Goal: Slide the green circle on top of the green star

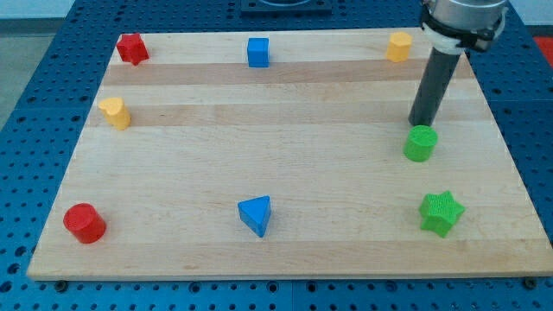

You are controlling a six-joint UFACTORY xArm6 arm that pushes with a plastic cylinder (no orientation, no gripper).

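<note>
**Tip at the green circle's far edge, green star below it**

I carry no pincer: my arm ends in a straight dark rod, so nothing opens, closes or holds anything. My tip [421, 125] rests on the wooden board [285, 164] just beside the green circle [421, 143], on the side toward the view's top; whether the two touch I cannot tell, since the circle's upper rim meets the rod's end in the view. The rod rises from there toward the view's top, leaning slightly to the view's right, up to a grey collar at the frame edge.

Taking the green circle as the landmark: the green star [441, 212] lies toward the view's bottom of it and a little to the view's right, near but clearly apart, with bare wood between them. The yellow block [399, 46] sits well toward the view's top, slightly left. The blue cube [258, 52] is far to the view's left and toward the top. The blue triangle [256, 215] is far left and toward the bottom, about level with the star. The red cylinder [84, 223] lies at the far left bottom corner. The yellow heart-like block [115, 112] is far left, a bit higher than the circle. The red block [131, 47], its shape unclear, sits in the far top left corner.
</note>
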